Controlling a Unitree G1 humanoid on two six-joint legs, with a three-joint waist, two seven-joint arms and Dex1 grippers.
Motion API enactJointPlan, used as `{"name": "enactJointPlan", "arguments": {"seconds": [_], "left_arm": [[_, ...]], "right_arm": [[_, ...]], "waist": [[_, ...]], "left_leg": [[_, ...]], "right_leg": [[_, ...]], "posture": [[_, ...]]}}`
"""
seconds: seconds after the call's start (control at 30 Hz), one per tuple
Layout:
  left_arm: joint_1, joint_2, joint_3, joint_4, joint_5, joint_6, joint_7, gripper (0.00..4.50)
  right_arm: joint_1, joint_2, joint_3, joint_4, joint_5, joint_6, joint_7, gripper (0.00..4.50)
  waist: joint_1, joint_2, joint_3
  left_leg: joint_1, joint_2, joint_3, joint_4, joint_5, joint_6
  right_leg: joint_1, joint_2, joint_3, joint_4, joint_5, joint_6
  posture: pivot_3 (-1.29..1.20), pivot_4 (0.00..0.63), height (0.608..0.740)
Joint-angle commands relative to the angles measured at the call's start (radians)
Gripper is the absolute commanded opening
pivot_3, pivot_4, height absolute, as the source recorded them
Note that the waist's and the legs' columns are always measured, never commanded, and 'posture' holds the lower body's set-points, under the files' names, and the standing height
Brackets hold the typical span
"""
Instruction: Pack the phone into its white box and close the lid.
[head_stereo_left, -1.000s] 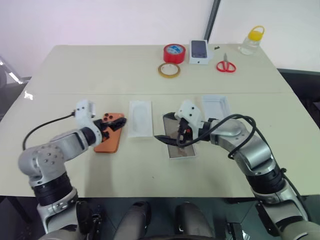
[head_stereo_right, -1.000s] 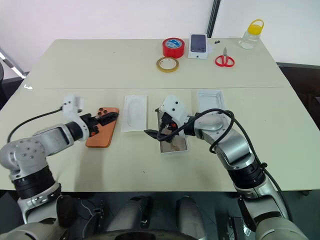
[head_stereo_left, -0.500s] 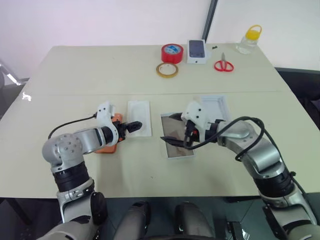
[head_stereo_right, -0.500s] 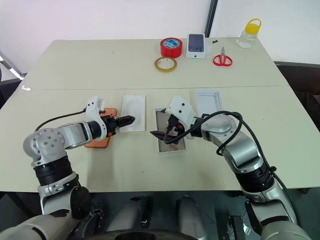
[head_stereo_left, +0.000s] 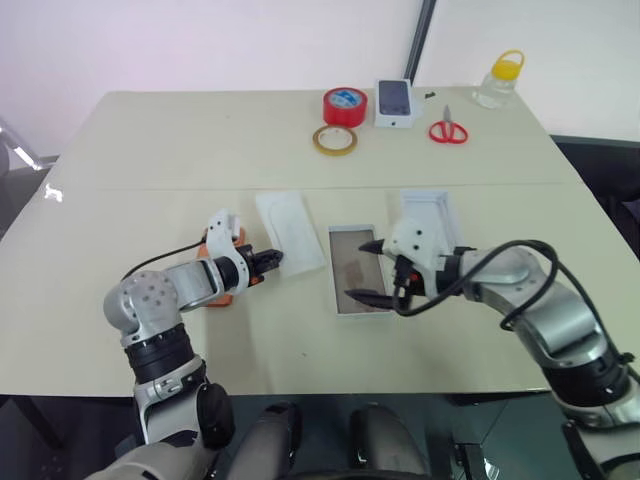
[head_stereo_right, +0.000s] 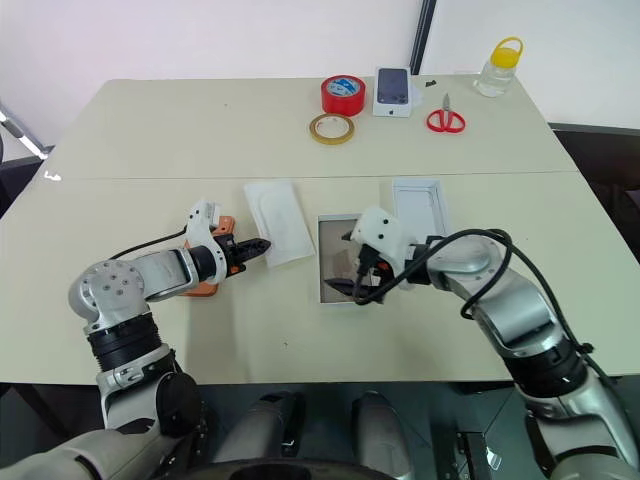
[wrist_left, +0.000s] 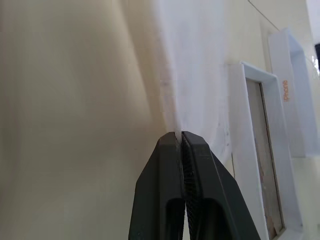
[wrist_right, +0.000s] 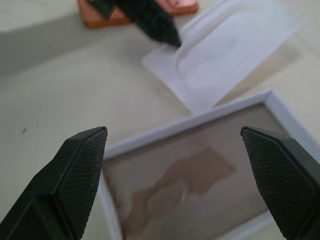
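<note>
The left gripper (wrist_left: 181, 137) now leaves the phone (head_stereo_right: 207, 285), reaches right and pinches the near corner of the white insert sheet (head_stereo_left: 291, 231), which seems skewed. The right gripper (head_stereo_left: 366, 269) draws back from over the white box (head_stereo_left: 338, 300), jaws spread.

One orange phone (head_stereo_right: 212, 262); two tape rolls (head_stereo_left: 344, 106) (head_stereo_left: 338, 140); one scissors (head_stereo_left: 448, 131); one bottle (head_stereo_left: 497, 82); one printed carton (head_stereo_left: 397, 103)

The orange phone (head_stereo_right: 204, 287) lies flat on the worktop, largely hidden by the left arm, well left of the open, low-walled white box (head_stereo_left: 357, 283).
</note>
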Motion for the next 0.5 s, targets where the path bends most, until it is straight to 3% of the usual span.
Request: {"name": "enactJointPlan", "arguments": {"seconds": [0.03,0.27,0.37,0.5], "left_arm": [[-0.008,0.016,0.014,-0.033,-0.014,-0.009,-0.021,0.04],[-0.011,0.038,0.046,-0.043,-0.024,0.003,-0.048,0.04],[-0.034,0.051,0.111,-0.034,-0.031,0.02,-0.052,0.0],[-0.065,0.059,0.182,-0.028,-0.028,0.048,-0.047,0.0]], "right_arm": [[0.05,-0.099,0.009,-0.078,-0.005,-0.068,0.112,4.5],[0.06,-0.057,0.098,-0.009,-0.114,-0.135,0.064,4.5],[0.049,-0.028,0.139,0.029,-0.165,-0.166,0.056,3.6],[0.042,-0.007,0.177,0.056,-0.213,-0.21,0.066,1.5]], "waist": [[-0.001,0.0,0.0],[-0.003,-0.001,0.001],[-0.001,-0.002,0.001],[0.0,-0.002,0.001]], "left_leg": [[0.0,0.0,0.0,0.0,0.0,0.0],[0.0,0.001,0.0,0.0,0.0,0.0],[0.0,0.001,0.0,0.0,0.0,0.0],[0.0,0.001,0.0,0.0,0.0,0.0]], "right_leg": [[0.0,0.0,0.0,0.0,0.0,0.0],[0.0,0.001,0.0,0.0,0.0,0.0],[0.0,0.001,0.0,0.0,0.0,0.0],[0.0,0.0,0.0,0.0,0.0,0.0]], "posture": [[0.0,0.15,0.74],[0.0,0.15,0.74],[0.0,0.15,0.74],[0.0,0.15,0.74]]}}
